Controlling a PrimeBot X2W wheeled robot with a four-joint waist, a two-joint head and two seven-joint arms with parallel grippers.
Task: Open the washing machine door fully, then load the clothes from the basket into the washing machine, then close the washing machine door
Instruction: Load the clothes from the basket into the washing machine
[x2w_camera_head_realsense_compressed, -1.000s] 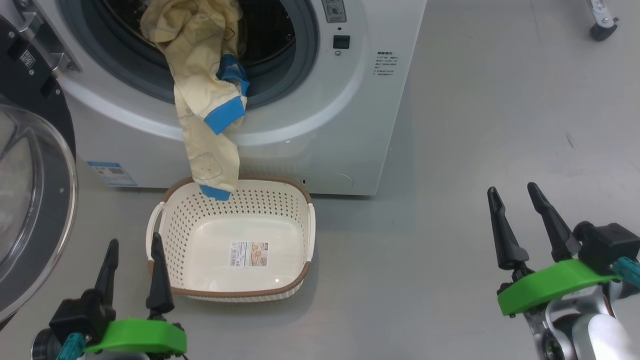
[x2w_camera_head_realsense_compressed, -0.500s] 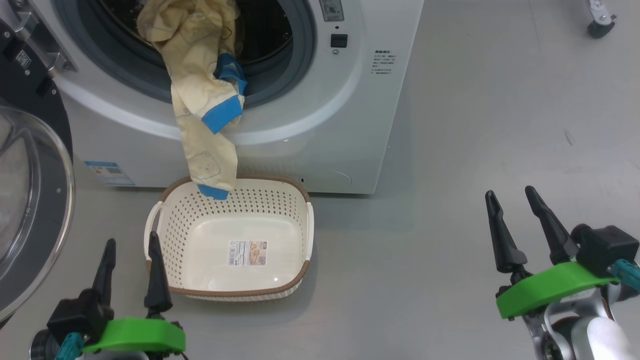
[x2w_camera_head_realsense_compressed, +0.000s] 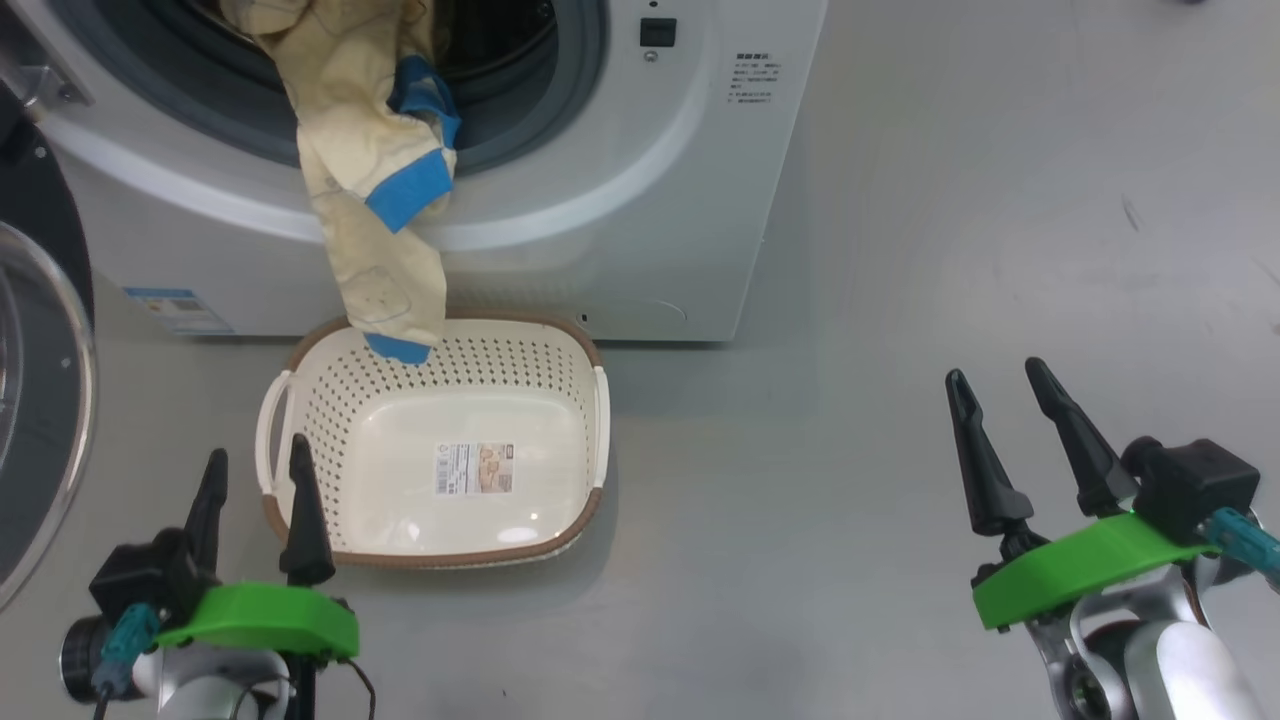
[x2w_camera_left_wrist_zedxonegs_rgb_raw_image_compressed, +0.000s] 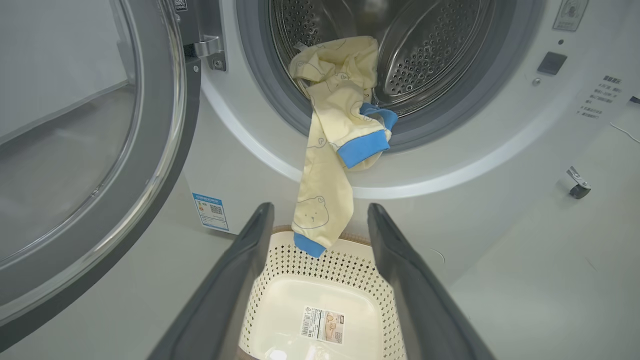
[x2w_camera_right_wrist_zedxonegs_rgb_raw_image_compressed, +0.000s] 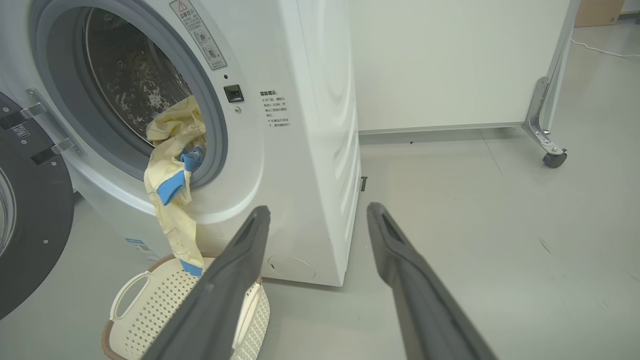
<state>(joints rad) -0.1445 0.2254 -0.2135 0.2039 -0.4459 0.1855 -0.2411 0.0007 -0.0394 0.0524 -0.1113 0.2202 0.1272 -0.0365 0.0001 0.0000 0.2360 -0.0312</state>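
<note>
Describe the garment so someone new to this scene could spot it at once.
Find the white washer with its door swung open. From its drum a cloth hangs down to the back edge of the basket on the floor. It is the one soft cream-yellow piece, with blue bands.

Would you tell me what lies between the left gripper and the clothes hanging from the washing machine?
The basket: in the head view it stands between the left gripper and the clothes, which hang down to its far rim.

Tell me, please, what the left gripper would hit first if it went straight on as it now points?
Probably the clothes hanging from the washing machine above the basket; depth is unclear.
</note>
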